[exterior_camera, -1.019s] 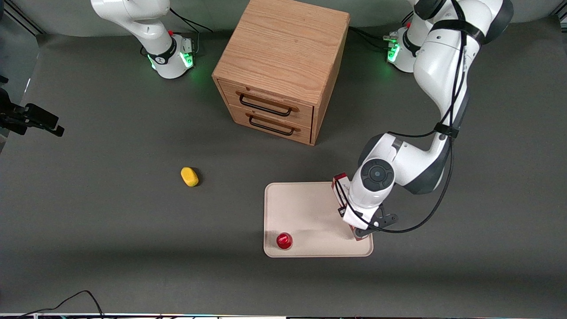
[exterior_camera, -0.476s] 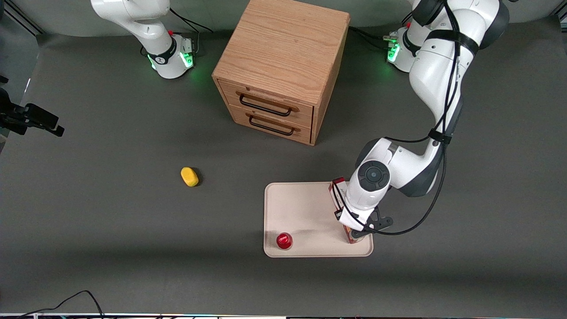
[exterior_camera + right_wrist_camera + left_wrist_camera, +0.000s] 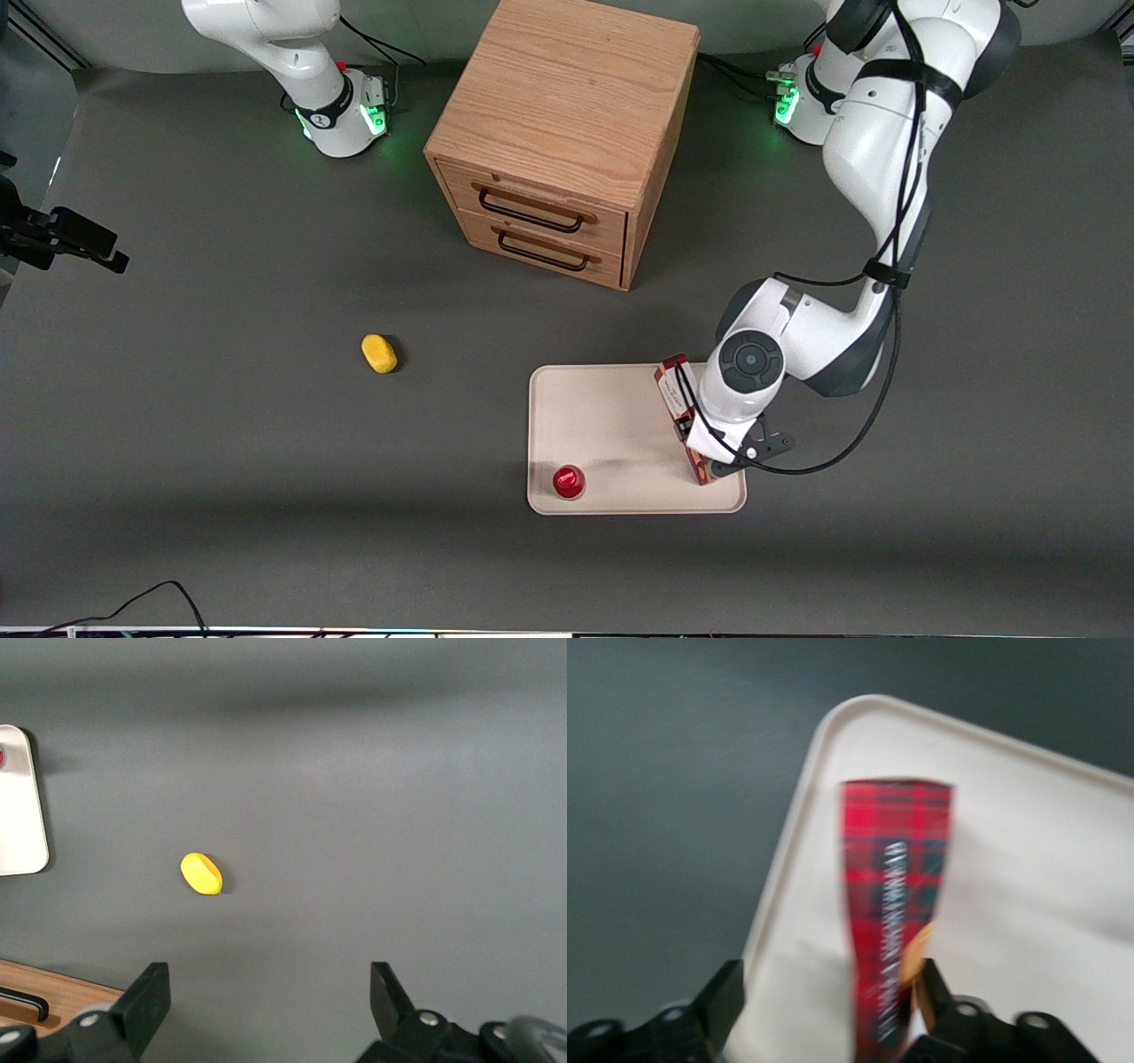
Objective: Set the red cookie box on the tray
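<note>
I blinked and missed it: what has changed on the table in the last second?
The gripper opened around the red cookie box, releasing it over the tray. Cup, yellow sponge and drawers stayed put.

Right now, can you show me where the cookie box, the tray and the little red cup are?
red cookie box (image 3: 897,868): left wrist view, on its tartan side.
tray (image 3: 611,416): front view, on its bare floor.
little red cup (image 3: 568,481): front view, on its top.
tool (image 3: 828,992): left wrist view, open around the box.
</note>
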`<move>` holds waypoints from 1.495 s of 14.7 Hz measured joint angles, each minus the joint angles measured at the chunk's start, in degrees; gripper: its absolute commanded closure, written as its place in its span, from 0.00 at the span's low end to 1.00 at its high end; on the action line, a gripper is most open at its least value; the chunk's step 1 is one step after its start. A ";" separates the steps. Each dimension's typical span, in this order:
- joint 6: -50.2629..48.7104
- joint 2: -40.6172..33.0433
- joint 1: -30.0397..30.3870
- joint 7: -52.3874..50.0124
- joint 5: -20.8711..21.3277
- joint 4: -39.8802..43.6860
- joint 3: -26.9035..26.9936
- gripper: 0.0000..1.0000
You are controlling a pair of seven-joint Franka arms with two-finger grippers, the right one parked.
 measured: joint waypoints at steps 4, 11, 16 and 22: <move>-18.38 -6.82 1.22 10.53 -6.81 5.29 -0.25 0.00; -28.85 -27.10 7.55 29.26 -15.18 -2.91 5.61 0.00; -25.00 -41.07 7.82 45.10 -16.67 -17.58 16.15 0.00; -24.15 -46.72 7.81 50.56 -15.50 -21.15 21.89 0.00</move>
